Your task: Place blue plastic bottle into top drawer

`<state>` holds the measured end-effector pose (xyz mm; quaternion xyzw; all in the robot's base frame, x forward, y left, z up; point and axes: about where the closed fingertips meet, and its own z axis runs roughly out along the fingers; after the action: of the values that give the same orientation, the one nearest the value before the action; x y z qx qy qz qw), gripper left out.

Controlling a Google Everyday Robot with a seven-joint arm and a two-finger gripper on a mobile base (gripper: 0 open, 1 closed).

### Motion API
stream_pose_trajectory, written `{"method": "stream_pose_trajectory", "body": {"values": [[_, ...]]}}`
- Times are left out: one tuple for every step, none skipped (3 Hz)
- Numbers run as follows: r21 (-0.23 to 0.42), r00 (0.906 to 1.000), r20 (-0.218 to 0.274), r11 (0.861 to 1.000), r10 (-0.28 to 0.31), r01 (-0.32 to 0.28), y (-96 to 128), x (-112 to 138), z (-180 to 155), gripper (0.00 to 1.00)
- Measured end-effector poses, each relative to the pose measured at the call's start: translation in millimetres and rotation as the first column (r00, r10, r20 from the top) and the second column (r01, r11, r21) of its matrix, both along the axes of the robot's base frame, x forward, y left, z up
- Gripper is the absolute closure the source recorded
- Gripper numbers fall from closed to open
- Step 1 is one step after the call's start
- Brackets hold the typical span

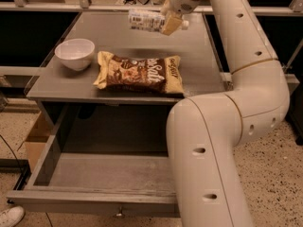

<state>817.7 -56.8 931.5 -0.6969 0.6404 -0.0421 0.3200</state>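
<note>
The blue plastic bottle [144, 21] is held sideways in the air above the far part of the grey table [199, 51], its white cap to the right. My gripper [170, 22] is shut on the bottle near its cap end, with a tan finger [171, 23] across it. The top drawer [94, 174] stands pulled open below the table's front edge, with its small metal knob [119, 213] at front centre. The inside of the drawer that I can see is bare; my arm covers its right part.
A brown-yellow chip bag [139, 74] lies flat at the table's front centre. A white bowl [75, 53] stands at the front left. My large white arm [222, 141] fills the right foreground. A cardboard box [35, 141] sits on the floor at left.
</note>
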Motion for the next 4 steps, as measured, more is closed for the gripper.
{"method": "stream_pose_trajectory", "body": {"values": [[-0.001, 0.9997, 0.019, 1.000, 0.013, -0.013, -3.7, -10.6, 21.2, 1.00], [-0.001, 0.9995, 0.029, 1.000, 0.011, -0.010, -13.6, -23.8, 41.4, 1.00], [0.001, 0.9996, 0.027, 1.000, -0.002, 0.002, -20.9, -30.7, 49.8, 1.00], [0.033, 0.9975, -0.043, 0.998, -0.056, 0.058, -51.8, -61.4, 45.3, 1.00]]}}
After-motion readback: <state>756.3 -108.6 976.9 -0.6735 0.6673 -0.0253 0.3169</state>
